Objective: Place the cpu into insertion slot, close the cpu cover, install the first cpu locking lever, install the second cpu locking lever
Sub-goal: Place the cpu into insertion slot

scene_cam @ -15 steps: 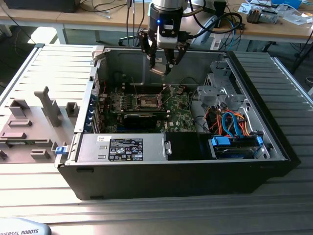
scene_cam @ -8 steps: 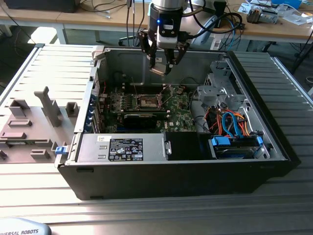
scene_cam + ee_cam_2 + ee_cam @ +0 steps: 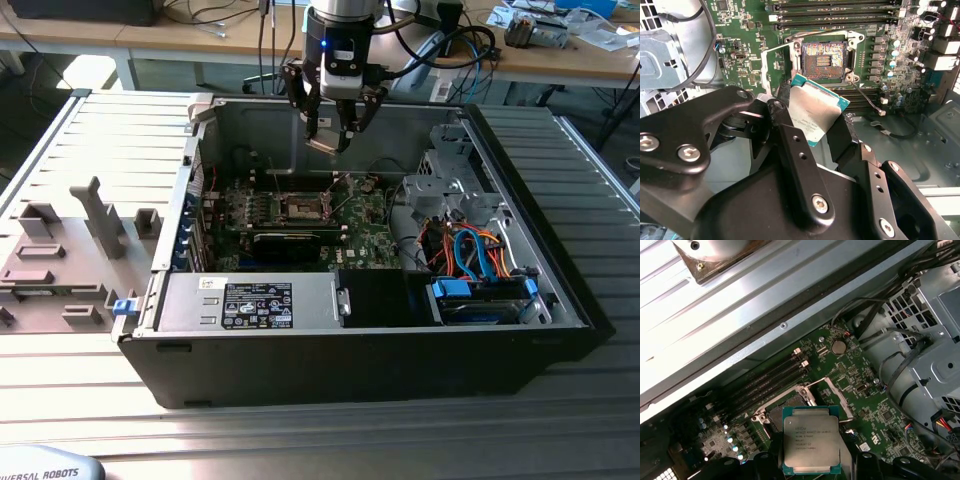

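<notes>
Second wrist view: my claw [image 3: 812, 122] is pinching the chip [image 3: 815, 112] by two opposite edges, jaws narrow around it, metal top facing the camera. Exterior view: my claw [image 3: 332, 138] is hanging above the green board [image 3: 370, 235] inside the open computer case [image 3: 300, 370], well clear of the socket [image 3: 303, 208]. So the chip is sitting in the air, not seated. Both wrist views are showing the socket [image 3: 822, 54] bare and dark, with the cover [image 3: 765, 70] swung open beside it.

I'm judging the chip as light, thin and stiff. Its smooth lid is probably slippery, and the underside contacts and socket pins are looking fragile. I'm thinking the edges are the right place to hold it, never the faces, with a gentle squeeze and the chip kept flat.
</notes>
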`<state>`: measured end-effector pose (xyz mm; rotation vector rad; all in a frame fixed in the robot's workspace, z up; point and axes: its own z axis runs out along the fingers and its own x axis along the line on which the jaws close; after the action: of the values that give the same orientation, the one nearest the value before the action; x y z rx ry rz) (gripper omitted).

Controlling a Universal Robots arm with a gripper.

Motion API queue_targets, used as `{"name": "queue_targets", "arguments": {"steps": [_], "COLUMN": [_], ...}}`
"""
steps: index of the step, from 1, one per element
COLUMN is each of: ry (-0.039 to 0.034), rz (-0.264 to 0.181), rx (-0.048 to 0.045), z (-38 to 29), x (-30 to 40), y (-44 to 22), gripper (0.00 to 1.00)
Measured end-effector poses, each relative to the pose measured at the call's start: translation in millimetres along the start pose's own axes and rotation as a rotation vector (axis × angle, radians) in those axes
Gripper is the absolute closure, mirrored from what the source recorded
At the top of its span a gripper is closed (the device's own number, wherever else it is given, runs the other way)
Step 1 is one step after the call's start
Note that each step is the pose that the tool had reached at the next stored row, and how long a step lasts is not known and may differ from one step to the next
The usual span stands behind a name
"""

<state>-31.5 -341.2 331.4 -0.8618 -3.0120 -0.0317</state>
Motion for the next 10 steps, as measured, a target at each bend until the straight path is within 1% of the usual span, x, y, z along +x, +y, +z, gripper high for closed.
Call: {"name": "queue_targets", "arguments": {"steps": [10], "ry": [-0.0005], "rz": [0.006], "rx": [0.0006], "z": [0.0], "x": [0.0], "y": [0.0], "gripper": [0.46]}}
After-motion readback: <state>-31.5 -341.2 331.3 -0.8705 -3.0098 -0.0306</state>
